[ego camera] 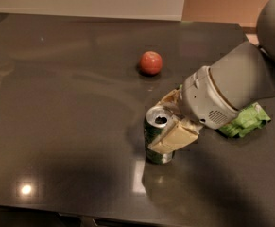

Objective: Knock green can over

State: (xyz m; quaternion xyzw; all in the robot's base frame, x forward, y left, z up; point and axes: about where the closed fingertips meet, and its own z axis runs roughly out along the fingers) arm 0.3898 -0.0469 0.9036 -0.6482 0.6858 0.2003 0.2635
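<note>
The green can [155,135] is held just above the dark table [71,108], near the front middle, with its silver top and opening showing. My gripper [169,119] is at the can's right side, closing on it. One cream fingertip [174,138] lies across the can's front, and the other [168,99] sits behind it to the right. The can's right side is between them and partly hidden. My grey arm reaches in from the right.
An orange-red ball [151,62] sits farther back on the table. A bright-green snack bag [246,120] lies at the right, partly under my arm. The table's front edge runs close below the can.
</note>
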